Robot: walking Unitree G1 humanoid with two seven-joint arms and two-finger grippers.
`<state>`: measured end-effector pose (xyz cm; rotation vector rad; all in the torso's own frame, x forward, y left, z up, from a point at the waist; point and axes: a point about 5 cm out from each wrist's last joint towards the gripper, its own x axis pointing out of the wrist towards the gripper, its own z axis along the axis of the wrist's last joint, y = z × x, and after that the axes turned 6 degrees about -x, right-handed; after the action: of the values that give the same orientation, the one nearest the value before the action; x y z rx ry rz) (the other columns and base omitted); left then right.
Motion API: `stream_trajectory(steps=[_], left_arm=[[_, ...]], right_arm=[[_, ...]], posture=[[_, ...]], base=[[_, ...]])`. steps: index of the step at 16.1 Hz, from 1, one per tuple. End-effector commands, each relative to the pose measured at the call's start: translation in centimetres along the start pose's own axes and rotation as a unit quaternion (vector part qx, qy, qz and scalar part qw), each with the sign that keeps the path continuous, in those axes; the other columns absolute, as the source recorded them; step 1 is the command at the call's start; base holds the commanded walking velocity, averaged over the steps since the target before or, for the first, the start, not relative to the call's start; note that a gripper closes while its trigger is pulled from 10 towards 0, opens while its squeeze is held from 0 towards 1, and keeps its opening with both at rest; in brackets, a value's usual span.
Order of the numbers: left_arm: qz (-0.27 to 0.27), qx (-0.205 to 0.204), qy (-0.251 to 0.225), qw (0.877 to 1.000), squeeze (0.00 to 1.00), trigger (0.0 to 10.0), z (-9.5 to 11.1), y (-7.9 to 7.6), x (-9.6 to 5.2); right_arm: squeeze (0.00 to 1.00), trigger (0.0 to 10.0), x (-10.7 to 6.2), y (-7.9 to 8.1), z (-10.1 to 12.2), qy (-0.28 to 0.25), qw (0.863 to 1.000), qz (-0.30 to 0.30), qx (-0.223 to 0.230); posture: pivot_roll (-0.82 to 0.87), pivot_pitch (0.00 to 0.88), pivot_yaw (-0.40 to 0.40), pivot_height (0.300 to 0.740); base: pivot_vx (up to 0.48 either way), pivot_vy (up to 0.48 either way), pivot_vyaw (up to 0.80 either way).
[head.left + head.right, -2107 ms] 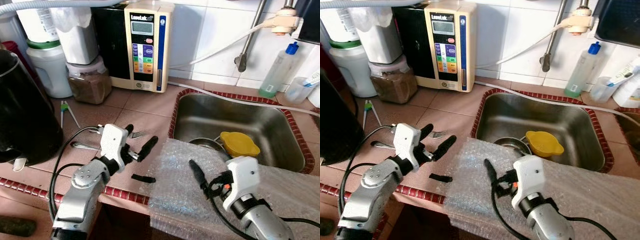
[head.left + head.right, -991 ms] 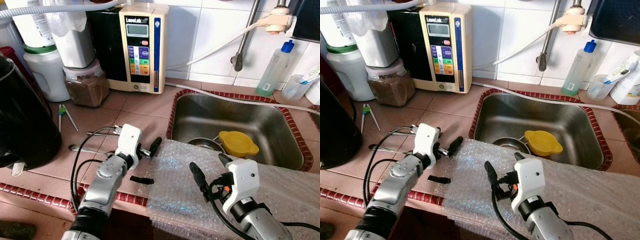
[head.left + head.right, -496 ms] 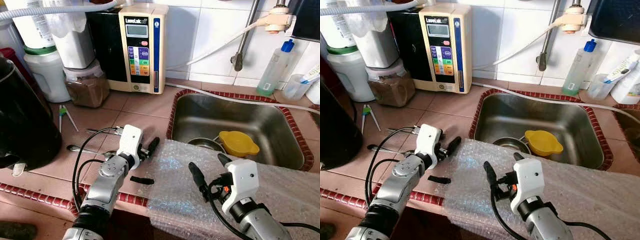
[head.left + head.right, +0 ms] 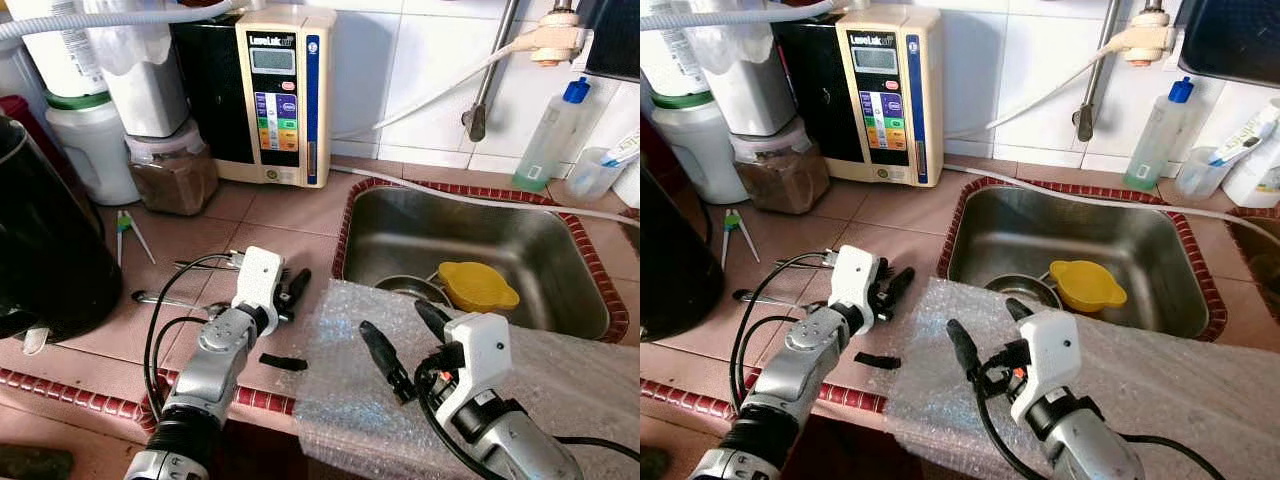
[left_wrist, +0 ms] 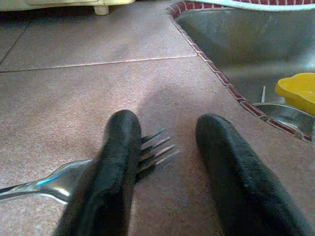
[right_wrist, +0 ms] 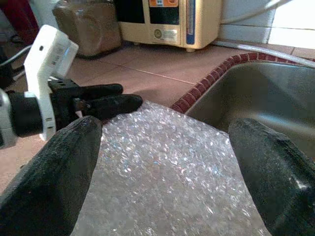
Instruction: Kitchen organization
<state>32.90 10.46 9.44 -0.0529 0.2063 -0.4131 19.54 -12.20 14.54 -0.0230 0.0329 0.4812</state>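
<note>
As I look down from my head, my left gripper (image 4: pixel 291 292) sits low on the worktop (image 4: pixel 290 210) beside the sink's (image 4: pixel 450 240) left rim, fingers parted. The fork (image 4: pixel 205 264) lies just behind it, handle running toward the worktop's left edge. At my left wrist, the fork's tines poke out past one finger (image 5: pixel 115 162), not yet between both. My right gripper (image 6: pixel 162 147) hovers wide open over the bubble wrap (image 6: pixel 162 167); left arm is nearer.

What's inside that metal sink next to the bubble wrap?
Inside the sink sits a yellow lid-like piece beside a round steel dish. The bubble wrap drapes over the sink's front edge, so whatever lies beneath that part is hidden.
</note>
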Motion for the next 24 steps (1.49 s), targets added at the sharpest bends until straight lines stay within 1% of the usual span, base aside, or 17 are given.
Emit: stream_trajectory(steps=[1,4,5,7,9,10,13,14,16,17,18,19,20,21,22,24], left_arm=[[0.011,-0.002,0.011,1.000,0.00,0.0,-0.5,0.3,0.0],[0.022,-0.002,-0.006,1.000,0.00,0.0,0.2,0.5,0.0],[0.031,-0.003,-0.020,0.999,0.00,0.0,0.8,0.7,0.1],[0.026,-0.007,-0.031,0.999,0.00,0.0,1.3,0.6,0.3],[0.019,-0.020,-0.038,0.999,0.00,0.0,1.6,0.2,0.5],[0.008,-0.028,-0.044,0.999,0.00,0.0,1.9,-0.3,0.7],[-0.003,-0.037,-0.045,0.998,0.00,0.0,2.0,-1.1,1.0],[-0.010,-0.056,-0.053,0.997,0.00,0.0,2.3,-1.6,1.2],[-0.017,-0.053,-0.072,0.996,0.00,0.0,3.3,-2.2,1.6],[-0.015,-0.053,-0.084,0.995,0.00,0.0,3.8,-2.2,1.7],[-0.010,-0.039,-0.107,0.993,0.41,10.0,4.8,-1.6,1.7],[0.000,-0.036,-0.124,0.992,1.00,10.0,5.4,-0.9,1.4],[0.019,-0.028,-0.125,0.992,1.00,10.0,5.5,0.0,1.3],[0.049,-0.023,-0.132,0.990,1.00,10.0,5.8,1.2,1.1],[0.080,-0.022,-0.128,0.988,1.00,10.0,5.8,2.6,0.8],[0.112,-0.004,-0.127,0.986,1.00,10.0,5.6,4.3,0.1]], right_arm=[[0.00,10.0,-0.1,0.0,0.4,-0.003,1.000,0.004,0.000],[0.00,10.0,-0.1,-0.1,0.2,0.002,1.000,0.005,-0.001],[0.00,10.0,-0.1,-0.1,0.1,0.003,1.000,0.005,-0.001],[0.00,10.0,-0.1,-0.2,0.1,0.003,1.000,0.004,-0.002],[0.00,10.0,-0.1,-0.3,0.1,0.004,1.000,0.003,-0.003],[0.00,10.0,0.0,-0.3,0.2,0.004,1.000,0.003,-0.005],[0.00,10.0,0.1,-0.5,0.1,0.004,1.000,0.001,-0.007],[0.00,10.0,0.2,-0.5,0.1,0.004,1.000,0.000,-0.007],[0.00,10.0,0.3,-0.5,0.2,0.004,1.000,0.001,-0.012],[0.00,10.0,0.3,-0.5,0.2,0.004,1.000,0.001,-0.014],[0.00,10.0,0.3,-0.4,0.2,0.004,1.000,0.000,-0.014],[0.00,10.0,0.2,-0.3,0.2,0.004,1.000,0.000,-0.014],[0.00,10.0,0.2,-0.3,0.2,0.004,1.000,0.000,-0.014],[0.00,10.0,0.2,-0.3,0.2,0.005,1.000,0.001,-0.013],[0.00,10.0,0.3,-0.3,0.2,0.004,1.000,0.002,-0.013],[0.00,10.0,0.3,-0.3,0.2,0.005,1.000,0.003,-0.014]], posture=[[0.01,0.049,0.056,0.740],[0.01,0.049,0.056,0.740],[0.01,0.048,0.056,0.740],[0.02,0.044,0.055,0.740],[0.02,0.042,0.055,0.740],[0.02,0.040,0.055,0.740],[0.01,0.038,0.057,0.740],[0.01,0.037,0.057,0.740],[0.01,0.034,0.058,0.740],[0.01,0.034,0.058,0.740],[0.02,0.033,0.060,0.740],[0.02,0.033,0.060,0.740],[0.02,0.034,0.060,0.740],[0.02,0.034,0.060,0.740],[0.03,0.033,0.058,0.740],[0.03,0.033,0.055,0.740]], base=[[0.000,0.000,0.00],[0.000,0.000,0.00],[0.000,0.000,0.00],[0.000,0.000,0.00],[0.000,0.000,0.00],[0.000,0.000,0.00],[0.000,0.000,0.00],[0.000,0.000,0.00],[0.000,0.000,0.00],[0.000,0.000,0.00],[0.000,0.000,0.00],[0.000,0.000,0.00],[0.000,0.000,0.00],[0.000,0.000,0.00],[0.000,0.000,0.00],[0.000,0.000,0.00]])
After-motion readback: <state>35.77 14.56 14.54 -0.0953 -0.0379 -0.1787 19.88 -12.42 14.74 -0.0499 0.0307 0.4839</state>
